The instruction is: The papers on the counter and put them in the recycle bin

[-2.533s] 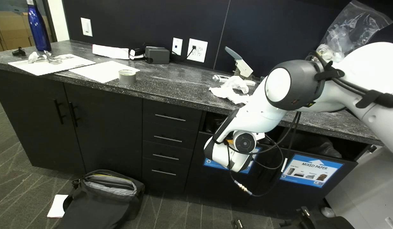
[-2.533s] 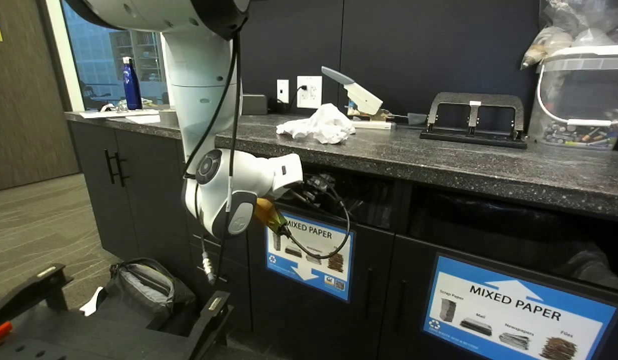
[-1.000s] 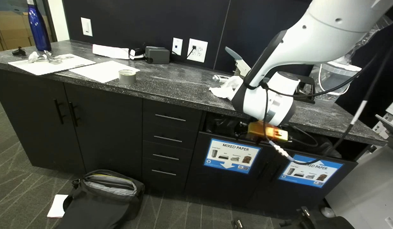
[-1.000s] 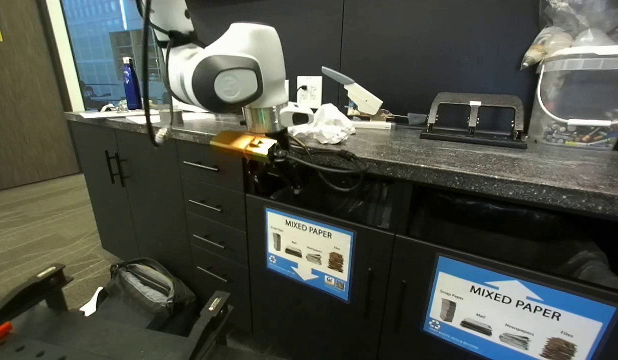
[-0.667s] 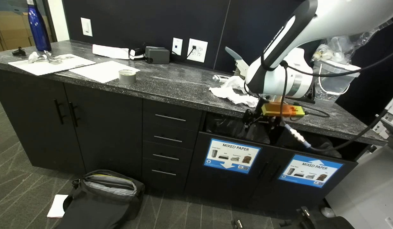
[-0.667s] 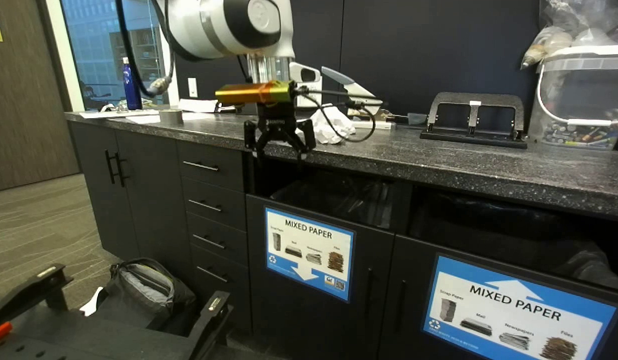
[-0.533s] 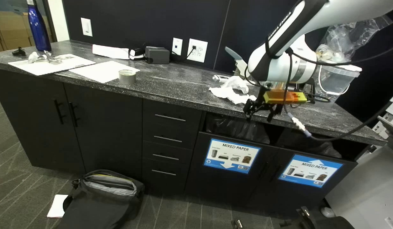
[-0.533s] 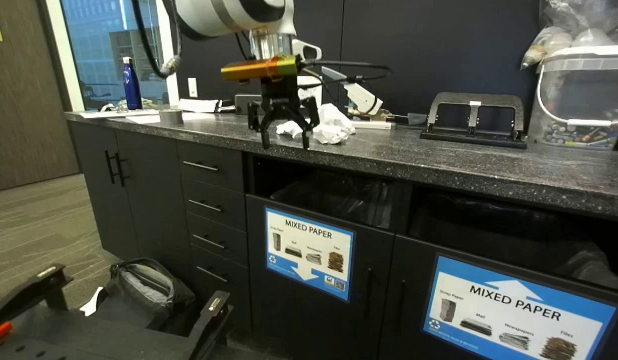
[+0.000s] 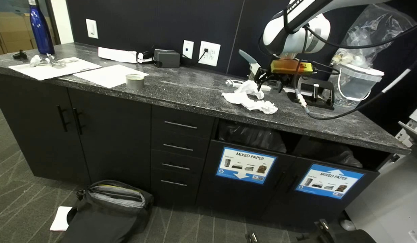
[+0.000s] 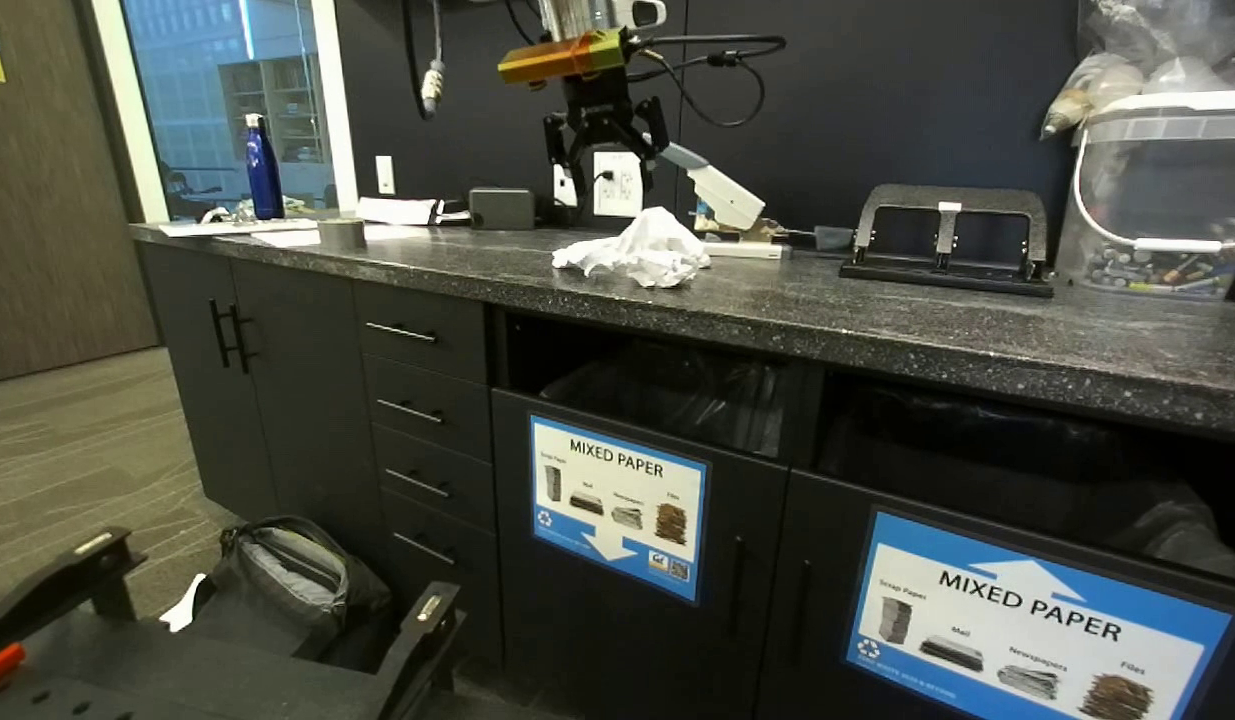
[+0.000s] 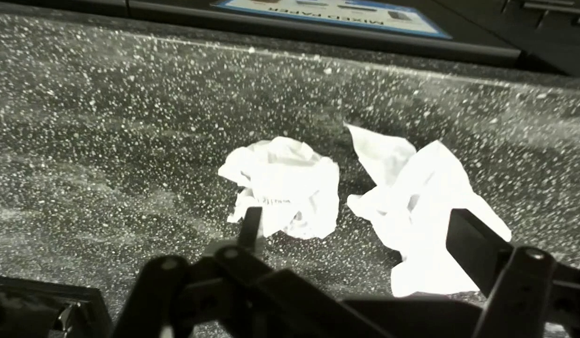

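Note:
Two crumpled white papers lie side by side on the dark speckled counter. In the wrist view they are a rounded wad and a longer wad. They also show in both exterior views, the papers overlapping as one white heap. My gripper hangs open and empty above them, fingers down, not touching; it also shows in an exterior view. In the wrist view the fingertips straddle both wads. The recycle bin openings with dark liners sit below the counter edge, over MIXED PAPER signs.
A large stapler, a black hole punch and a clear bucket stand near the papers. Farther along are a tape roll, flat sheets, small crumpled bits and a blue bottle. A bag lies on the floor.
My gripper has risen from the bin opening below the counter edge and moved back over the counter, above the papers. Its open fingers show empty. The papers have not moved.

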